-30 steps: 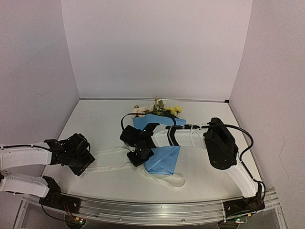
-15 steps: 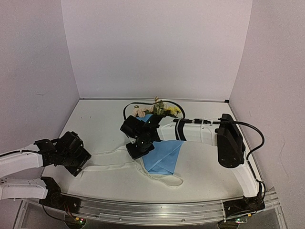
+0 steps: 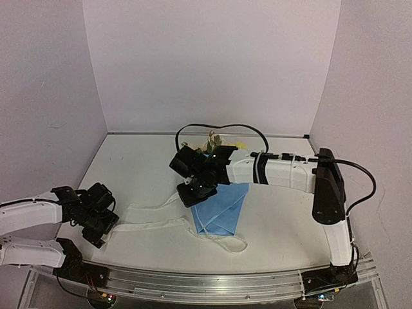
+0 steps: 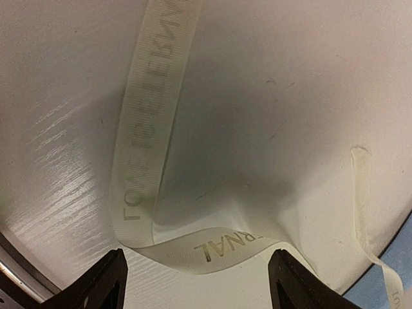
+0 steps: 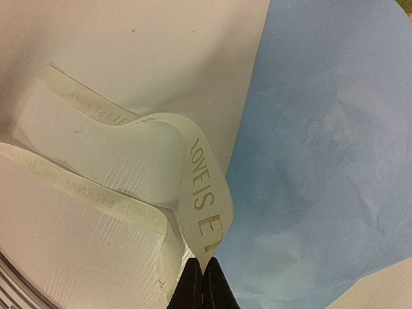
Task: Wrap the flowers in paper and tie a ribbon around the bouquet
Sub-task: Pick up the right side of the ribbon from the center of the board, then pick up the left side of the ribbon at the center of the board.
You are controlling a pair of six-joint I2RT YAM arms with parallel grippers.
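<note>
paper [image 3: 224,207] makes the only holder here: a light-blue sheet folded into a cone. it lies flat on the white table [image 3: 141,168] just right of centre in the top view, with its point toward the bottom of the frame and its wide mouth toward the back wall. flowers [image 3: 212,140] sit in that mouth, cream and yellow blooms with green leaves showing at upper centre. the right arm crosses over them and hides the stems. in the right wrist view the paper fills the right half, thin, matte and softly creased.

ribbon [image 3: 154,217] is a narrow, flat, off-white woven band with faint printed letters. in the top view it lies in two strands from lower left across to the cone, then loops round below the cone's point.

right gripper [image 3: 192,198] sits at the cone's left edge. its jaws are pressed together and pinch the ribbon, which curls up from the table in a loop to the fingertips at bottom centre of its wrist view.

left gripper [image 3: 103,230] is at lower left, low over the table. in its wrist view the two dark fingers [image 4: 106,286] stand wide apart at the bottom edge. a folded bend of ribbon lies on the glossy, finely ridged surface between them, unclamped. whether a tip brushes it i cannot tell.
</note>
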